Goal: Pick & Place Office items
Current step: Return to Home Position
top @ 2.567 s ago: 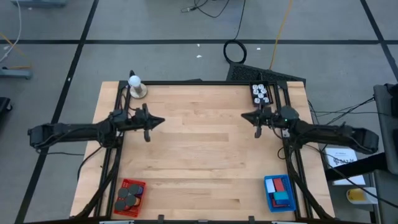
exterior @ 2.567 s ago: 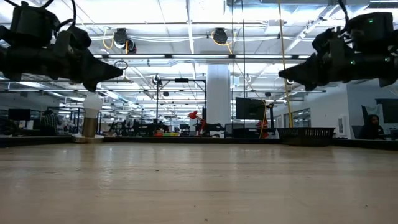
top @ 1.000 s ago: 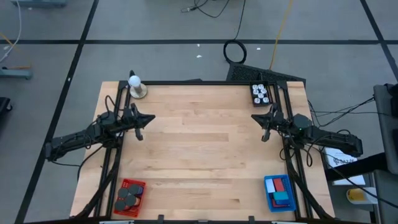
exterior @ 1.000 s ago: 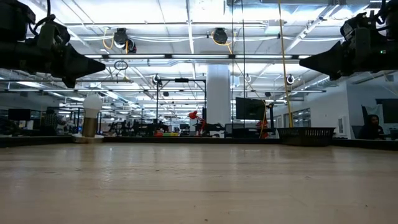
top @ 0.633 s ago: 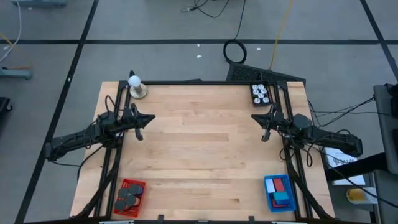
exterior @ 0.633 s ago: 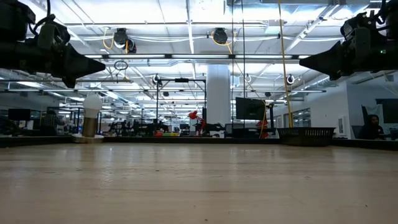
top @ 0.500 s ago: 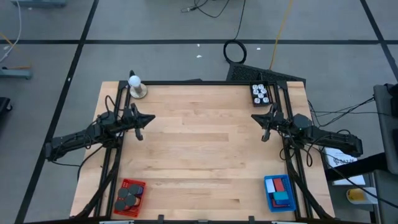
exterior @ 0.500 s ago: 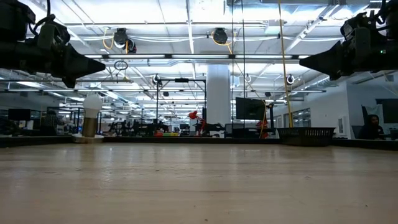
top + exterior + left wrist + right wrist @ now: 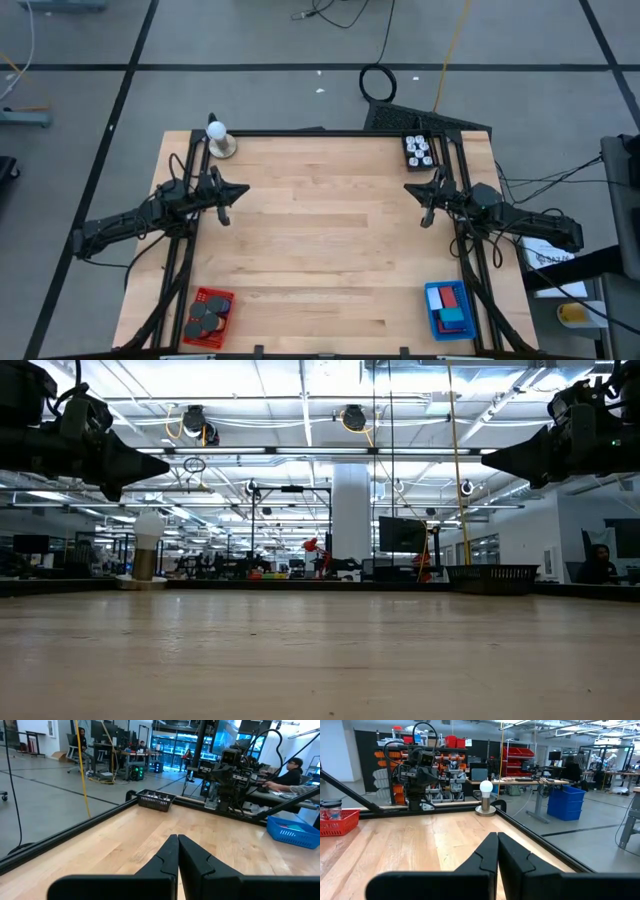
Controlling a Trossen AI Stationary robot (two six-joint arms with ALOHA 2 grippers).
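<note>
Wooden counter (image 9: 330,250) is carrying black discs (image 9: 205,320) in a near-left red basket (image 9: 213,297); left gripper (image 9: 243,190) and right gripper (image 9: 409,188) are hovering at its sides, both pressed together.

At corners of the light wooden table (image 9: 320,240) are set a white light bulb on a round metal base (image 9: 217,133), a red mesh basket (image 9: 211,295) and a blue mesh basket (image 9: 431,311).

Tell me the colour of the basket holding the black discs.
Red; the basket shows best in the high view.
</note>
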